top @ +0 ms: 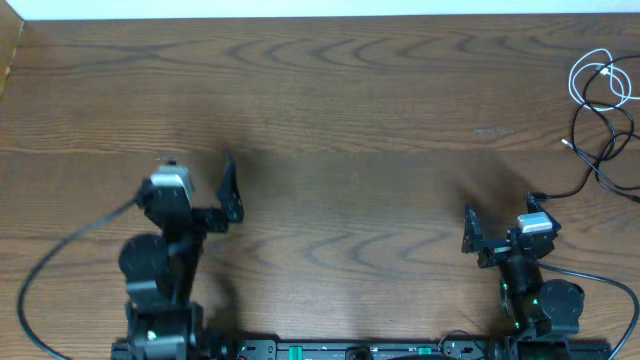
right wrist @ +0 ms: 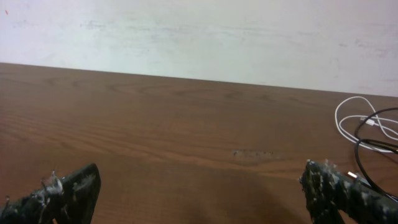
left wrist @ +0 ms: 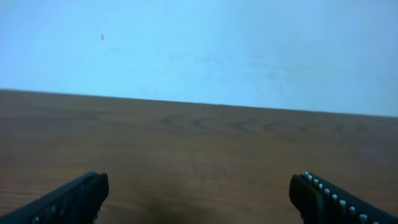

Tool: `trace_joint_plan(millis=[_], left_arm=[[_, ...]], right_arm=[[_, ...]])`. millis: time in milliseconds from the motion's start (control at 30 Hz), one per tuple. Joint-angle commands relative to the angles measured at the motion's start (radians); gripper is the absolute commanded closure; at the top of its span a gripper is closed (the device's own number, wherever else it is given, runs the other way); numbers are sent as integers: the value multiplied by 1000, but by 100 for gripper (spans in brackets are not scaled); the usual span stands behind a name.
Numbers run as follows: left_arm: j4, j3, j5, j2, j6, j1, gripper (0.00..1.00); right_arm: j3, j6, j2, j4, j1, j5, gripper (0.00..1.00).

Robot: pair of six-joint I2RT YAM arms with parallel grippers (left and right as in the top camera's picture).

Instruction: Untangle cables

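Wood-grain table, thin looped white cable, tangled black cable

No words, labels, brand names or numbers can be read in any of the three views, neither on the wooden table nor on the pale wall behind it. A tiny red speck on that wall (seen from the left wrist) is too small to tell as a sign or mark.
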State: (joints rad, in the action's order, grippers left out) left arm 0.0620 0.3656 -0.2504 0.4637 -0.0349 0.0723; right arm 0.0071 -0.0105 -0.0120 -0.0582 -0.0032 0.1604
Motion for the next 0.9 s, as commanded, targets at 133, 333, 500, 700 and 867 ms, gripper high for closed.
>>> trace_joint_plan(millis=[133,333,500,700,867], left_arm=[[38,-189,87,-210,90,1,2],[37,-289,136,-345,188,-45,2],[38,-352,136,-417,215,-46,2],[-32,-362,136,-462,243,-46,2],[-118,-362,140,-462,263,-46,2]], right_arm=[[-2,10,6,-4,8,3,1],[-2,10,6,-4,8,3,1],[-2,10,6,-4,8,3,1],[-2,10,6,-4,8,3,1],[-2,10,6,-4,8,3,1]])
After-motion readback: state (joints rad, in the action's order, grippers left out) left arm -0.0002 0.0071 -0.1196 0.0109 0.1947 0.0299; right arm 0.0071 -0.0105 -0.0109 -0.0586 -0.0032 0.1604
